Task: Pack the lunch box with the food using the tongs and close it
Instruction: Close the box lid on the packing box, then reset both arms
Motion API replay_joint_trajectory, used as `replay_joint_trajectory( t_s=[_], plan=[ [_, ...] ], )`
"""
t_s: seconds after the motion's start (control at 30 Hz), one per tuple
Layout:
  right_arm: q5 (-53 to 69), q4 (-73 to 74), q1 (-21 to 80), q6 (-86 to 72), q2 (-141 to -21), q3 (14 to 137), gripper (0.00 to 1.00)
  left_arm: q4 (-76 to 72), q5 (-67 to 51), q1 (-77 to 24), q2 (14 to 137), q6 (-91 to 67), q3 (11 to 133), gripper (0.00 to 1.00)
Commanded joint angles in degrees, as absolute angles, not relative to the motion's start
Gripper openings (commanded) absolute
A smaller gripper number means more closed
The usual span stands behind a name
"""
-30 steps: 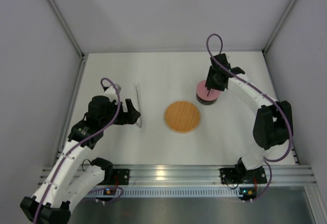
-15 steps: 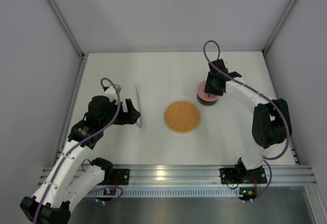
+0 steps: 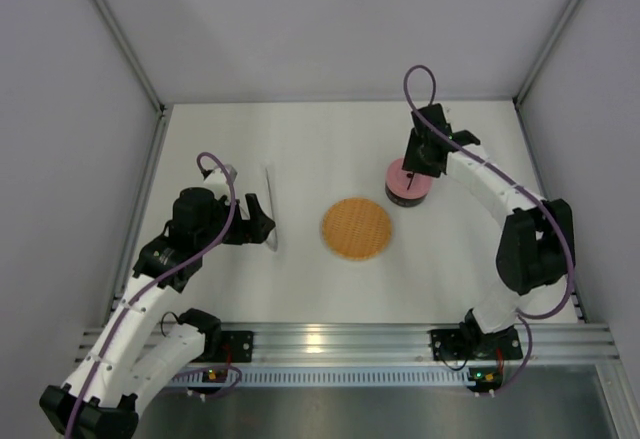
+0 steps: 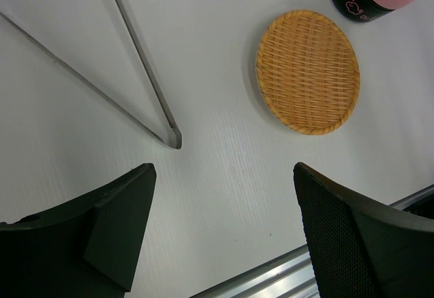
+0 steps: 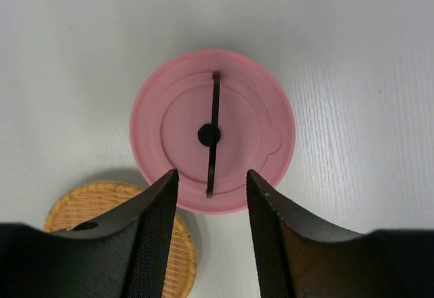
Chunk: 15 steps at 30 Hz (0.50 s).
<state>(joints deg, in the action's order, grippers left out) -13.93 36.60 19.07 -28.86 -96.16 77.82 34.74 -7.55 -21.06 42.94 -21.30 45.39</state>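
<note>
Closing is judged in hand: the small round dark-sided, pink-lidded lunch box [image 3: 398,181] sits right of centre. The right gripper [image 5: 210,176] is held half-open over it, gripping nothing. The left gripper [image 4: 224,176] is spread wide beside the long thin silver metal tongs [image 4: 140,55]. A clean lift away is called for. Counted: one box, one tongs, one flat woven orange mat [image 3: 357,229]; no food is seen.

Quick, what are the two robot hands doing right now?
Left gripper: open, holding nothing.
Right gripper: open, over the pink lid, holding nothing.
</note>
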Motion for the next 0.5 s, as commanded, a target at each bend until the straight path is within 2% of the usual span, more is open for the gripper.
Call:
replay_joint_trajectory(
  t_s=[0.0, 0.07, 0.17, 0.27, 0.37, 0.4, 0.47],
  plan=[
    [-16.52, 40.08, 19.6, -27.95, -87.9, 82.79, 0.45, 33.75, -6.77, -21.18, 42.8, -21.62, 45.62, 0.88],
    [-16.18, 39.38, 19.6, -27.95, -82.83, 80.7, 0.45, 33.75, -6.68, -21.09, 42.54, -21.62, 45.53, 0.88],
    [-14.25, 36.49, 19.77, -27.42, -75.26, 73.87, 0.55, 33.66, -6.77, -21.09, 42.28, -21.71, 45.62, 0.88],
    [-11.26, 31.04, 19.86, -26.9, -60.53, 65.15, 0.65, 33.49, -7.38, -21.09, 42.01, -21.8, 45.53, 0.88],
    [-10.98, 28.31, 19.86, -26.37, -51.62, 57.69, 0.85, 33.31, -8.08, -21.09, 41.75, -21.71, 45.44, 0.88],
    [-11.16, 27.69, 19.86, -25.93, -46.2, 56.09, 0.99, 33.22, -8.17, -21.18, 41.66, -21.71, 45.44, 0.88],
    [-11.42, 27.51, 19.86, -25.14, -40.29, 52.49, 0.99, 32.87, -8.26, -21.18, 41.4, -21.8, 45.35, 0.88]
  ],
)
